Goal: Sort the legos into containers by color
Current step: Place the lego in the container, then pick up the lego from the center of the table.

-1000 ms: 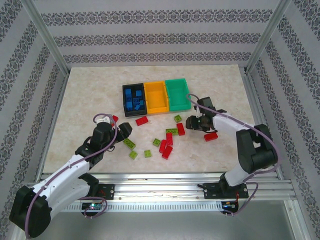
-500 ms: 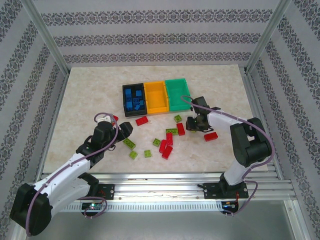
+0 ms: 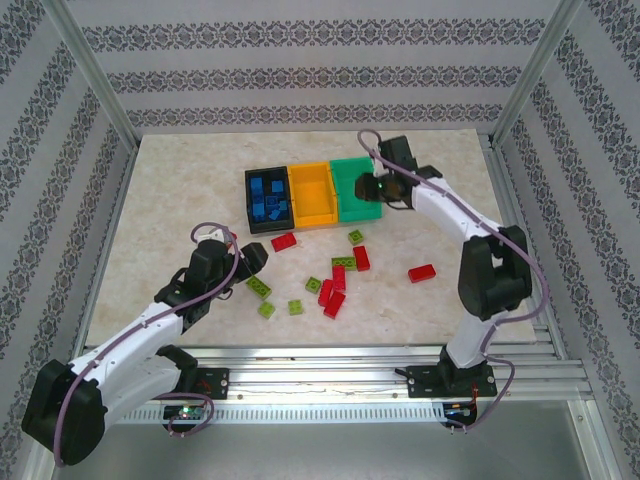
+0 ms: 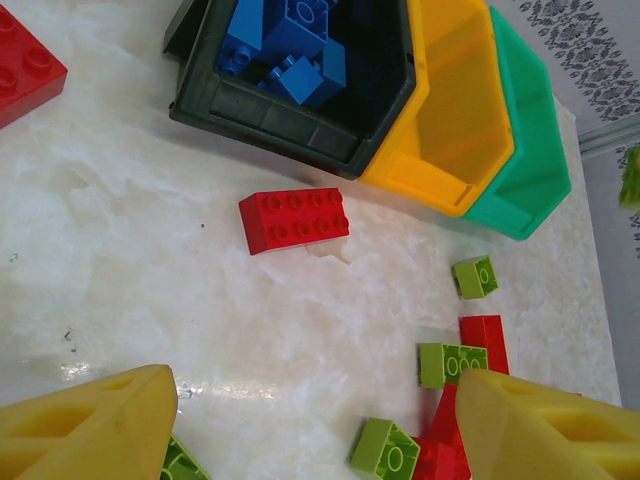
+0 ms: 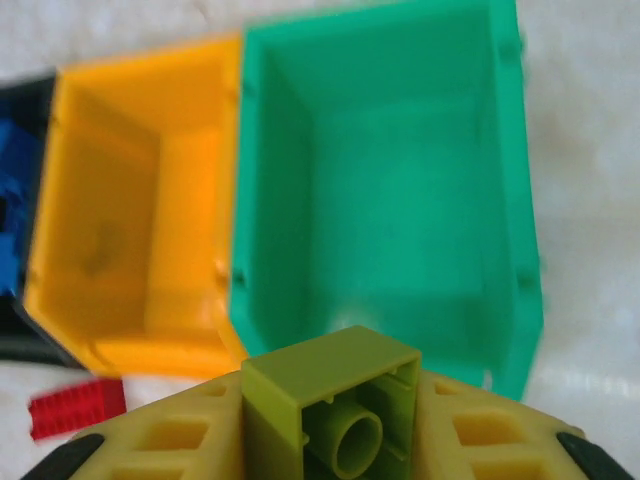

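- The right gripper [image 3: 380, 186] was clamped on a lime green brick [image 5: 331, 405], holding it over the near right edge of the green bin [image 3: 348, 168], the rightmost of three bins in a row.
- Seen from the right wrist, the green bin [image 5: 515, 180] and the orange-yellow bin [image 5: 60, 200] to its left looked bare inside.
- The black bin [image 4: 280, 115] at the left end held blue bricks [image 4: 285, 40].
- The left gripper [image 3: 245, 258] hung low over the table [image 3: 160, 200], jaws apart and gripping nothing, with a red brick [image 4: 294, 220] lying just beyond it.
- Loose red and lime bricks [image 3: 336, 285] lay scattered on the near side of the bins.
- The step in hand appeared to be delivering the lime green brick; the next move likely called for carrying it farther over the green bin's opening, then parting the jaws so it dropped clear of the rim.
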Robot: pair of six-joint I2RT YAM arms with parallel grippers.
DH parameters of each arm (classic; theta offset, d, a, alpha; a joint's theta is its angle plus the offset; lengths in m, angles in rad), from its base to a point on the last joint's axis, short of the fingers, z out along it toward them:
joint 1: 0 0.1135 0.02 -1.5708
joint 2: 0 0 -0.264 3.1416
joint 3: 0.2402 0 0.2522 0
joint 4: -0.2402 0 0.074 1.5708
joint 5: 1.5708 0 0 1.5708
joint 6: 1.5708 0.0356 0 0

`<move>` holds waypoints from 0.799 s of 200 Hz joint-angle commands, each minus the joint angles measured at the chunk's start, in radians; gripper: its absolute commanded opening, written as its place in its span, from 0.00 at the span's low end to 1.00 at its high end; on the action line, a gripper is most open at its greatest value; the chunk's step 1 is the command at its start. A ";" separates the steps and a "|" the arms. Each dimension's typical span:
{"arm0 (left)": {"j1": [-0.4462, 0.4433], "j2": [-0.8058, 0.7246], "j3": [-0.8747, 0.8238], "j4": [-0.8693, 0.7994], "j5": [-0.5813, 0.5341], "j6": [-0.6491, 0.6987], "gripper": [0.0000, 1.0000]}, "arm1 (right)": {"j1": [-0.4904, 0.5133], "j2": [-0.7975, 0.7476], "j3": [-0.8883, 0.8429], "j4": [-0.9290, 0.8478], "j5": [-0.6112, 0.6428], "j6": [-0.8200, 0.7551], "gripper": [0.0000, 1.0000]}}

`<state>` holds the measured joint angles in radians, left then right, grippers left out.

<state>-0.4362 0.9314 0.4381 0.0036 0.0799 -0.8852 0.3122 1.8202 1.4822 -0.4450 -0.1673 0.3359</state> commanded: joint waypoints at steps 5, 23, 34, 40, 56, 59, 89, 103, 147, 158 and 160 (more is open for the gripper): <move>0.015 -0.003 0.043 -0.037 0.019 0.000 0.74 | -0.002 0.128 0.158 -0.078 -0.030 -0.016 0.42; 0.015 -0.015 0.051 -0.063 0.011 0.004 0.74 | 0.002 0.169 0.229 -0.128 -0.049 -0.028 0.49; 0.015 -0.024 0.036 -0.047 0.008 -0.001 0.74 | 0.008 0.157 0.217 -0.121 -0.041 -0.034 0.50; 0.015 -0.025 0.037 -0.055 0.003 0.002 0.74 | 0.010 0.144 0.200 -0.110 -0.035 -0.035 0.50; 0.015 -0.026 0.058 -0.088 -0.005 0.011 0.74 | 0.011 0.108 0.142 -0.082 -0.024 -0.032 0.51; 0.015 -0.026 0.056 -0.085 -0.007 0.010 0.74 | 0.011 0.102 0.135 -0.081 -0.025 -0.032 0.51; 0.015 0.008 0.038 -0.024 0.012 0.000 0.74 | 0.019 0.018 0.002 -0.050 -0.040 -0.029 0.50; 0.015 0.028 0.063 -0.047 0.017 0.011 0.74 | 0.028 -0.026 -0.091 -0.016 -0.051 -0.020 0.49; 0.014 0.066 0.062 -0.008 0.046 0.002 0.74 | 0.050 -0.052 -0.257 0.021 -0.032 -0.050 0.49; 0.013 0.065 0.051 0.017 0.045 -0.007 0.74 | 0.056 -0.036 -0.263 0.009 -0.034 -0.060 0.49; 0.014 0.065 0.047 0.024 0.047 -0.009 0.74 | 0.057 -0.035 -0.265 0.010 -0.032 -0.062 0.50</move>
<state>-0.4362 0.9970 0.4675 -0.0193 0.1085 -0.8860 0.3580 1.7756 1.2469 -0.4526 -0.2031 0.3069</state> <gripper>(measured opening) 0.740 0.495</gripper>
